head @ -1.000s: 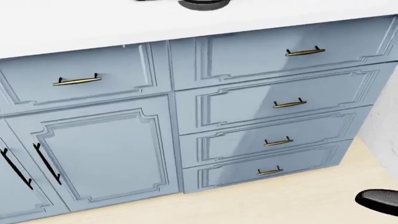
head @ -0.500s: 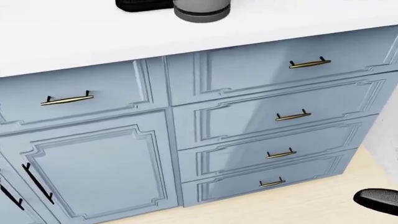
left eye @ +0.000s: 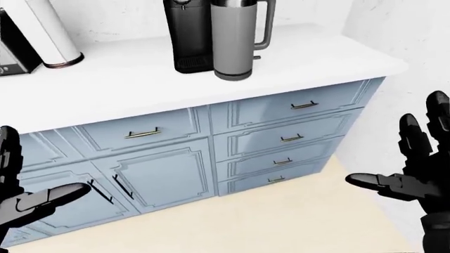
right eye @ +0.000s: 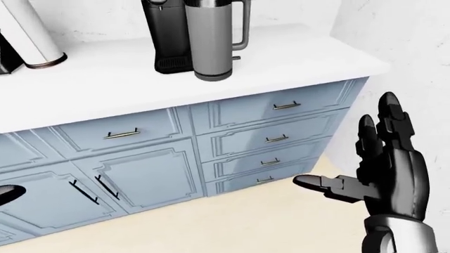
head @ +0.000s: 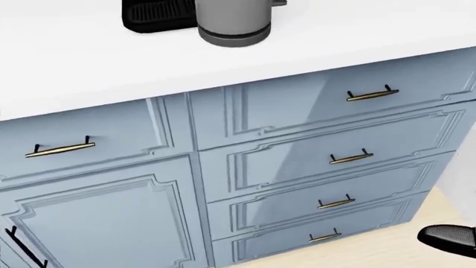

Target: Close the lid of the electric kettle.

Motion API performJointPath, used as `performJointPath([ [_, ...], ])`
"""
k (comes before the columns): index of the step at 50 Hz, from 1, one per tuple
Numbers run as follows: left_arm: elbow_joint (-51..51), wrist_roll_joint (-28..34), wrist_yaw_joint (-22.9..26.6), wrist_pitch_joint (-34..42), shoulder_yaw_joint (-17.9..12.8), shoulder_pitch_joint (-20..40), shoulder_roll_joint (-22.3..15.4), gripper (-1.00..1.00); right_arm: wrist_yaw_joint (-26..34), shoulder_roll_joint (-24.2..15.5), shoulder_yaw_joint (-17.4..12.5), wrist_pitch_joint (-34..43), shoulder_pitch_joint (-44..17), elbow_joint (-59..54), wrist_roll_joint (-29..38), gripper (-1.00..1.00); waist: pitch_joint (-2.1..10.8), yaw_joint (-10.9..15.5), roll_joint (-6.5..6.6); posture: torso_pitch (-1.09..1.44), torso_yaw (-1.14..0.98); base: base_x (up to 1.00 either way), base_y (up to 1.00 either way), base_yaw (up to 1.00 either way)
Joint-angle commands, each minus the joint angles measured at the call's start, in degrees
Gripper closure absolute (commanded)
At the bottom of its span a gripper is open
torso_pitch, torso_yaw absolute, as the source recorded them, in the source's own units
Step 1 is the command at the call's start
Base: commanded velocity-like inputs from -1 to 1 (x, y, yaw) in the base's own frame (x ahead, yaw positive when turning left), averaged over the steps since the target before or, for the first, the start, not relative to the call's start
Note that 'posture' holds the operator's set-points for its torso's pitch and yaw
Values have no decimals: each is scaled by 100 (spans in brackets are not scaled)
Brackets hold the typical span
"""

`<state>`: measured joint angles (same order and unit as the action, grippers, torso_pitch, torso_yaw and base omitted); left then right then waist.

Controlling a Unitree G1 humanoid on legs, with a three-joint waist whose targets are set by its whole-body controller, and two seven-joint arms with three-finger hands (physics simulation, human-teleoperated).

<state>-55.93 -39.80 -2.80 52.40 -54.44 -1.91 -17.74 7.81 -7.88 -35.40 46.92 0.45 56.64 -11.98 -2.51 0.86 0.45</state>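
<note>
A tall grey electric kettle (left eye: 236, 39) with a handle on its right side stands on the white counter (left eye: 141, 79), next to a black coffee machine (left eye: 186, 34). Its top is cut off by the upper edge of both eye views, so the lid does not show. The head view shows only the kettle's base (head: 230, 22). My left hand (left eye: 25, 195) is open and empty, low at the left of the left-eye view. My right hand (right eye: 383, 168) is open and empty, low at the right, far below the counter.
Blue cabinets with brass-handled drawers (left eye: 291, 137) and black-handled doors (left eye: 120, 184) stand under the counter. A white cylinder (left eye: 53, 37) and a dark appliance (left eye: 10, 52) stand at the counter's left. A white wall (left eye: 415, 63) rises at the right. The floor is pale wood (left eye: 281, 216).
The head view has shifted: cabinets and counter slide down and left in the picture, and more of the kettle's base and coffee machine shows at the top. The camera moved, not the things.
</note>
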Motion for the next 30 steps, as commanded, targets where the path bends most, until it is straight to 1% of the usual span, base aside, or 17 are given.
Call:
performJointPath([
  [1,-125,-50,34,-135,-22,52,-64,-100,0,-54,-32,-194,-47,97,13,-100,22,-3,-5,0,0,18,0,0],
  [4,-164,-130,0,-75,-79,63,-83,-100,-18,-64,-34,-105,-73,161,-5,-100,90,-10,-393,0,0,17,0,0],
  [5,-170,-151,-11,-62,-93,67,-93,-100,-16,-63,-37,-103,-73,164,-8,-100,77,-71,-159,0,0,17,0,0],
  [6,-178,-169,-22,-53,-101,64,-98,-100,-17,-65,-35,-103,-69,169,1,-100,57,-42,-263,0,0,16,0,0],
  [10,-181,-215,-40,-45,-130,52,-114,-100,-15,-58,-41,-93,-70,180,-6,-100,53,-99,-149,0,0,17,0,0],
  [12,-165,-169,-31,-84,-81,37,-101,-100,-1,-47,-34,-177,-55,112,9,-100,-13,-110,-38,0,0,17,0,0],
  [14,-171,-190,-42,-71,-93,48,-111,-100,-2,-51,-47,-153,-61,132,-7,-100,-15,-133,111,0,0,17,0,0],
  [16,-138,-135,-12,-118,-60,33,-90,-100,-6,-55,-37,-161,-61,121,1,-100,67,-151,408,0,0,17,0,0],
  [17,-131,-114,-4,-133,-36,33,-79,-100,1,-45,-24,-208,-48,82,16,-100,139,-176,449,0,0,17,0,0],
  [18,-126,-85,7,-150,-14,29,-68,-100,1,-42,-22,-210,-47,85,12,-100,50,-77,343,0,0,17,0,0],
  [19,-123,-57,17,-160,8,29,-60,-100,-5,-46,-12,-195,-43,102,22,-100,4,-98,407,0,0,17,0,0],
  [22,-149,-68,15,-121,-11,40,-55,-100,-3,-39,-12,-204,-44,85,19,-100,62,-52,283,0,0,17,0,0],
  [25,-144,-73,22,-120,-29,38,-55,-100,-3,-36,9,-228,-39,62,34,-100,23,-32,124,0,0,18,0,0],
  [27,-145,-61,20,-122,-12,42,-51,-100,-6,-33,23,-228,-35,68,45,-100,24,-10,-34,0,0,17,0,0],
  [28,-143,-42,28,-133,1,36,-43,-100,-2,-24,34,-253,-24,52,56,-100,55,-2,-152,0,0,17,0,0],
  [29,-160,-83,17,-101,-34,46,-52,-100,-2,-22,31,-245,-27,62,51,-100,111,-5,-330,0,0,16,0,0],
  [30,-168,-108,3,-81,-56,56,-65,-100,-5,-27,33,-234,-31,69,55,-100,104,-22,-250,0,0,16,0,0],
])
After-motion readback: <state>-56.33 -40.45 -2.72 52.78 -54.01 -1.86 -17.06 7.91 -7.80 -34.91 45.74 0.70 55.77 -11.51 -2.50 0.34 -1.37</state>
